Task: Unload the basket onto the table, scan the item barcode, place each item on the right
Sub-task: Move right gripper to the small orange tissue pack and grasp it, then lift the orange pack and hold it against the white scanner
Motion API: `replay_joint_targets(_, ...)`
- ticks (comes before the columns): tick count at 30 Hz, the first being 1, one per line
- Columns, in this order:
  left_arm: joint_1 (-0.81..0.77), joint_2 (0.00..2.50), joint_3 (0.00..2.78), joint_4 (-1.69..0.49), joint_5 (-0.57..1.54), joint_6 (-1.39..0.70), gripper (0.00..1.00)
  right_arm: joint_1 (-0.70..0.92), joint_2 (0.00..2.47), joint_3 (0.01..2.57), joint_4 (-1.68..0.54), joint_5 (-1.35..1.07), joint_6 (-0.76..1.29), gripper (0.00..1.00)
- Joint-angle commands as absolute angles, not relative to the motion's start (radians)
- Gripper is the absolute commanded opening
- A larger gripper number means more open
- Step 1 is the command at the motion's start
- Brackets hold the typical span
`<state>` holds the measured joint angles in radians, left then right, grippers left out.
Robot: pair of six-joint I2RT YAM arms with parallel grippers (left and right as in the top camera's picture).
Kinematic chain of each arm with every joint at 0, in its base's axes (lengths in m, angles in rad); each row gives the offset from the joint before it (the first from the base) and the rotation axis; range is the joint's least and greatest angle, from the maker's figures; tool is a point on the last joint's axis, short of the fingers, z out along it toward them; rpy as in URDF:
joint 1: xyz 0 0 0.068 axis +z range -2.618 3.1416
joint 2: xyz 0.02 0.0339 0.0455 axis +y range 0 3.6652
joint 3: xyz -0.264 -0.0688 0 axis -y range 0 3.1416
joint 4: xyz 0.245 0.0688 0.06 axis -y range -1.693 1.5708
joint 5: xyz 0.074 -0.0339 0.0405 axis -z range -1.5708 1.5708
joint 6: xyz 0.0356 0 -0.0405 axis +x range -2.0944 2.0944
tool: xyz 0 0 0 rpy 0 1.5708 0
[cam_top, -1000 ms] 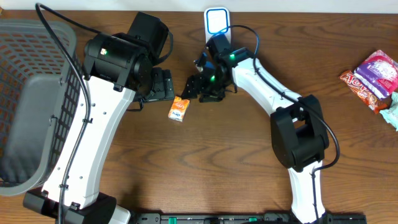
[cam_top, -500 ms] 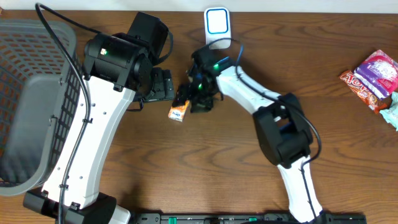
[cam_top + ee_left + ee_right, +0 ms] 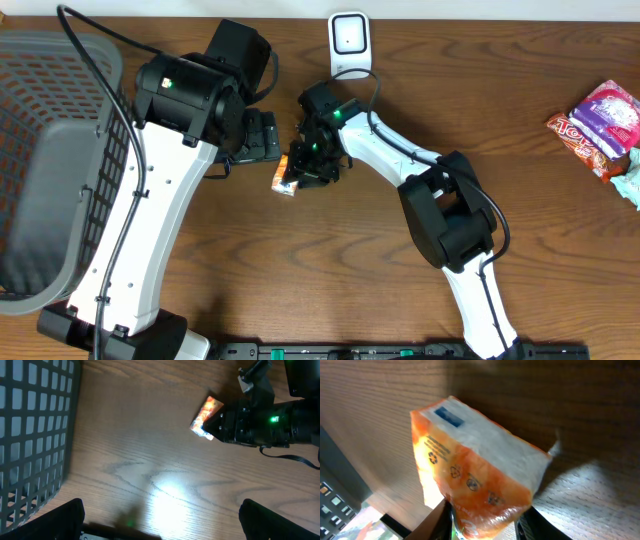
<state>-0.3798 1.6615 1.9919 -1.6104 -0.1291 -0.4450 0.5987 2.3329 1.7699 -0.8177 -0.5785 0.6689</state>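
- The right gripper [image 3: 485,527] has its two fingers [image 3: 536,527] pressed in on the lower end of the orange packet [image 3: 475,470]. One finger is on each side, and the wrapper is creased where they bite.
- In the right wrist view the packet rises away from the fingertips at a tilt. Its orange face with small printed symbols is towards the camera, and a white end panel with a blue mark is at the far tip.
- Past that far tip lies the brown wooden table [image 3: 545,400]. Whether the packet touches the table there cannot be told from this view.
- From overhead, the right gripper [image 3: 308,165] covers one end of the orange packet [image 3: 284,182], and the other end sticks out beyond the fingertips.
- Just beside those fingertips is the left gripper [image 3: 262,135], apart from the packet.
- In the left wrist view, the left gripper [image 3: 162,512] has its fingers [image 3: 60,520] spread wide with only bare wood between them. The orange packet [image 3: 204,414] lies well ahead of them.
- Behind the right wrist, near the table's back edge, stands the white scanner [image 3: 348,40].
- Well off beyond the left fingers is the grey mesh basket [image 3: 60,110].
- Farthest from both grippers, a few snack packs [image 3: 600,120] lie at the opposite table edge.
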Motion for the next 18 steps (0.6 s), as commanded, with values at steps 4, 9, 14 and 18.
replay_joint_targets(4,-0.377,1.662,2.000,-1.660,-0.131,-0.449,0.98,0.595,2.363,1.766,-0.868,-0.560,0.569,0.18)
replay_joint_targets(9,-0.377,1.662,2.000,-1.660,-0.131,-0.449,0.98,0.590,2.363,1.766,-0.919,-0.620,0.465,0.01)
replay_joint_targets(14,-0.377,1.662,2.000,-1.660,-0.131,-0.449,0.98,0.566,2.363,1.766,-0.972,-0.925,0.164,0.01)
replay_joint_targets(18,-0.377,1.662,2.000,-1.660,-0.131,-0.449,0.98,0.513,2.363,1.766,-1.090,-1.177,-0.159,0.01)
